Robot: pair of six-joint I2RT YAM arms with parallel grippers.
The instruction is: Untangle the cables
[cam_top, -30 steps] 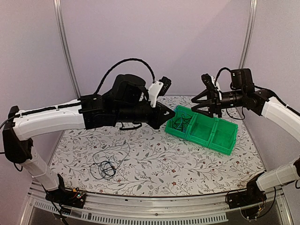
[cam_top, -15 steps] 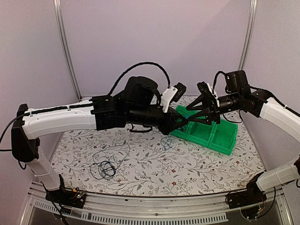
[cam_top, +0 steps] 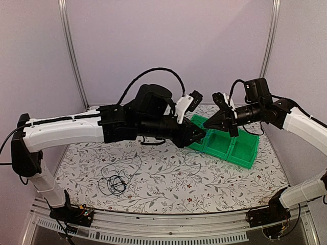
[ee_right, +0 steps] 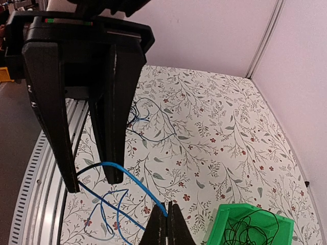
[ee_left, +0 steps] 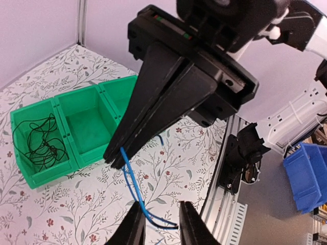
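The right gripper [ee_right: 166,212] has just pinched shut on the blue cable [ee_right: 138,186] and the left gripper [ee_left: 161,217] now stands slightly apart, so a handover seems underway.

— What is the room like?
— Pale lilac walls [cam_top: 168,41] all round, with a silver metal post [cam_top: 71,56] in each back corner.
— And the table [cam_top: 204,178]?
— White top, printed with grey leafy twigs and small red flowers. A slotted metal rail [cam_top: 168,225] runs along its near edge. Past it are a grey floor [ee_left: 271,204] and a blue bin [ee_left: 306,173]. The light is soft and even.
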